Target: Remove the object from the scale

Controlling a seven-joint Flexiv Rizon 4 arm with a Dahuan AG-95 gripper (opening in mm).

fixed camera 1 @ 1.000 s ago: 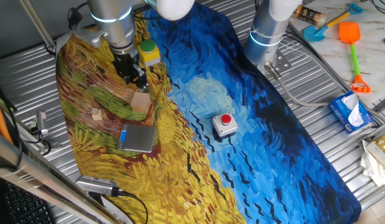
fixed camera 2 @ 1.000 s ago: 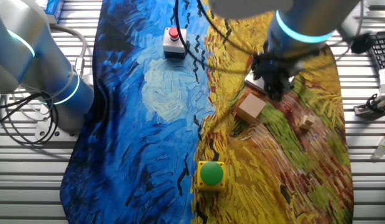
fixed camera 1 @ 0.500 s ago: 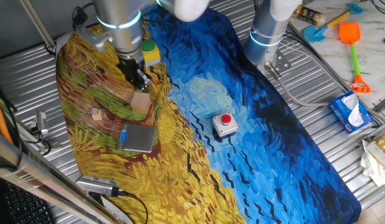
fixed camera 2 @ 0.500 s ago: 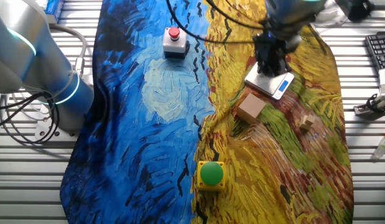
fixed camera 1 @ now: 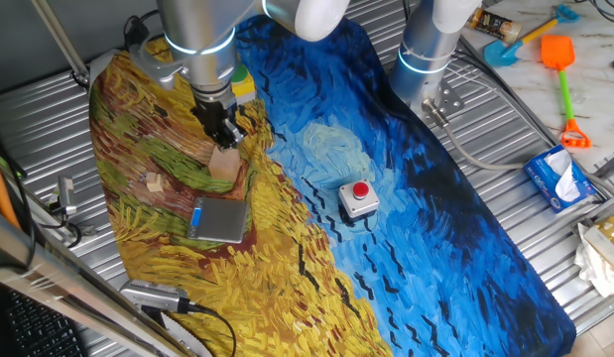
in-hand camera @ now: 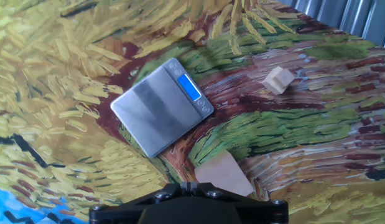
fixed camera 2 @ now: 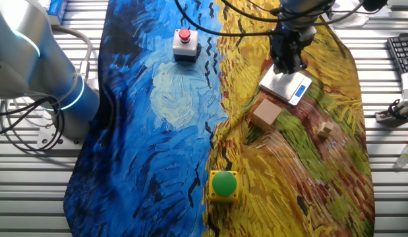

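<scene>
In one fixed view the cube (fixed camera 1: 224,164) sits on the painted cloth (fixed camera 1: 287,198), off the scale (fixed camera 1: 219,220) and near it at about 12 o'clock. The gripper (fixed camera 1: 223,131) hangs above the cube at 12 o'clock, apart from it, holding nothing. How wide its jaws stand I cannot tell here.

In the other fixed view the scale (fixed camera 2: 287,85) lies bare, its blue strip on the right edge. The cube (fixed camera 2: 265,114) rests at 7 o'clock from it, just beside. The gripper (fixed camera 2: 287,60) hovers over the scale's top edge, empty. A small wooden bit (fixed camera 2: 323,128) lies at 4 o'clock from the cube.

In the hand view the scale (in-hand camera: 161,107) fills the centre with nothing on it, and the cube (in-hand camera: 222,176) shows at 5 o'clock, partly hidden by the hand's body. The fingertips are out of sight.

The task looks done. The risk now is a low sweep: the hand could clip the cube back against the scale, or drag the cloth.
</scene>
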